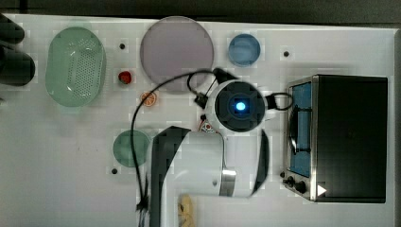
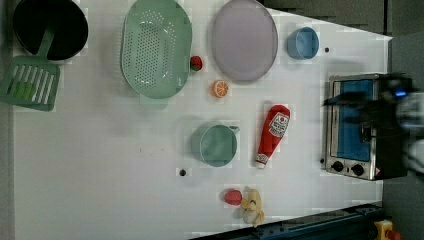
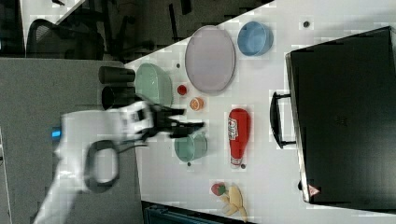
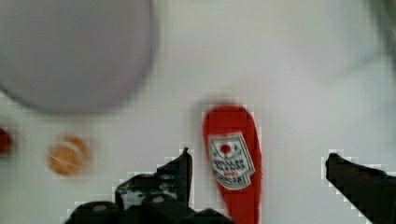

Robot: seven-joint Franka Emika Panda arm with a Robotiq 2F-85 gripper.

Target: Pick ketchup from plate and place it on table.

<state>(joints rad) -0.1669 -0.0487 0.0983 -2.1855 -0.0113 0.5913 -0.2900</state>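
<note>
Since the ketchup [image 2: 272, 134] is lying flat on the table [image 2: 100, 165], off the plate [image 2: 244, 40], the gripper [image 4: 257, 172] is hanging above it with fingers wide, so backing away comes next.

I saw the ketchup [image 2: 272, 135] lying flat on the tabletop [image 2: 100, 175], off the plate [image 2: 244, 40]. In the left view: cup [image 2: 216, 145] on its left, oven [image 2: 352, 125] on its right, orange slice [image 2: 220, 89] between the cup and the plate.
</note>
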